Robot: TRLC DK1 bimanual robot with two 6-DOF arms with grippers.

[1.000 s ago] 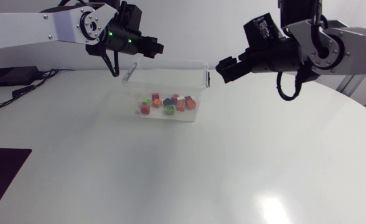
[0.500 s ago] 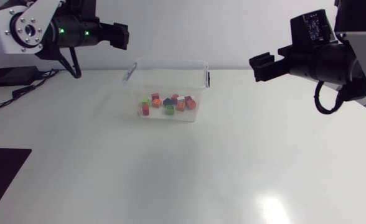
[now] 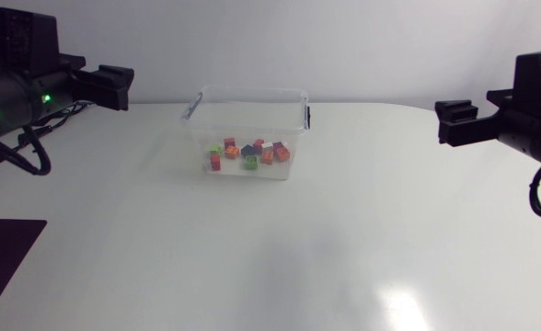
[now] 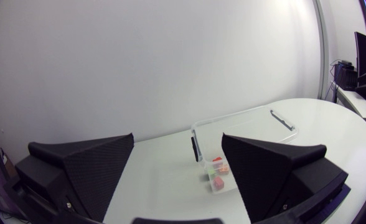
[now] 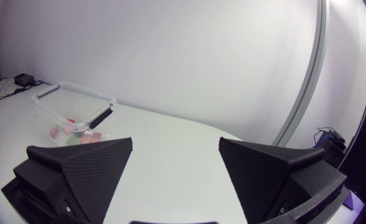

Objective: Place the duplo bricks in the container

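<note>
Clear plastic container (image 3: 197, 129) sat on the white counter (image 3: 252, 248), lid off, with a dark latch on each of its short ends. All the duplo bricks (image 3: 249, 154) I could see were inside the container, in a loose heap on its floor: orange, red, green and at least one dark blue. Some were touching; I couldn't tell the exact count. Left gripper (image 3: 114, 87) hung well apart from the container on its left-hand side, raised above rim height and pointing toward it, fingers spread wide. Left wrist view agreed: left gripper (image 4: 177, 140) gaped wide, and the container (image 4: 245, 121) lay ahead of it across the counter, red and orange bricks showing through the wall. Right gripper (image 3: 454, 119) hung well apart from the container on the opposite side, also above the rim and facing it, fingers likewise wide. In the right wrist view, the right gripper (image 5: 175, 142) was spread too, and the container (image 5: 77, 99) was far ahead, off toward one finger's side.
</note>
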